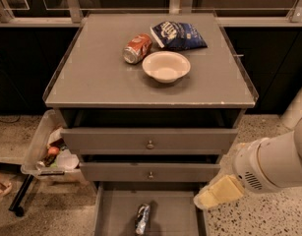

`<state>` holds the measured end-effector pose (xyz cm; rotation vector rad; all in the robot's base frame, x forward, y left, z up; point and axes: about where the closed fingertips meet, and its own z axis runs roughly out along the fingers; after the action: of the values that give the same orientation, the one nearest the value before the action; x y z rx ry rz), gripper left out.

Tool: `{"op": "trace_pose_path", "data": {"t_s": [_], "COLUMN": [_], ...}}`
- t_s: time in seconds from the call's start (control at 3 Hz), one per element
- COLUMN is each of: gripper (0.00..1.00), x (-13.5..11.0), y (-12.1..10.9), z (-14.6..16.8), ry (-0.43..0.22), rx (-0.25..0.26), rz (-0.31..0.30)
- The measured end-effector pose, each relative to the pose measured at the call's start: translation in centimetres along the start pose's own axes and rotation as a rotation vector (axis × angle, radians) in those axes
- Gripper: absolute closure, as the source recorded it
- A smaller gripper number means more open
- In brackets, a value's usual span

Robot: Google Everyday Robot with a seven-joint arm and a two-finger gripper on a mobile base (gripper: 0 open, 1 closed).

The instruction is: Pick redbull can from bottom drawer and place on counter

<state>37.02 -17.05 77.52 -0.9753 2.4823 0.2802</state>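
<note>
The redbull can (142, 219), slim and silvery-blue, lies on its side in the open bottom drawer (172, 211), near the frame's lower edge. The counter (96, 73) is the flat grey cabinet top above it. My gripper (213, 194) is at the lower right, its pale yellowish tip over the drawer's right edge, to the right of the can and a little above it, apart from it. The white arm reaches in from the right.
On the counter lie a red-orange soda can (137, 48) on its side, a white bowl (166, 66) and a blue chip bag (177, 35). Two knobbed drawers (149, 140) sit above the bottom one. A clear bin (36, 146) with rubbish stands at the cabinet's left.
</note>
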Motion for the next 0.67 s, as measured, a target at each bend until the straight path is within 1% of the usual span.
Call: {"op": "trace_pose_path", "data": {"t_s": [0.33,0.67], "gripper": [0.0,0.0], "x": [0.1,2.1], "y": [0.3,2.0], "z": [0.1,4.8], "ry": [0.003,0.024], "rx": [0.023,0.011], "rz": [0.003,0.071]}}
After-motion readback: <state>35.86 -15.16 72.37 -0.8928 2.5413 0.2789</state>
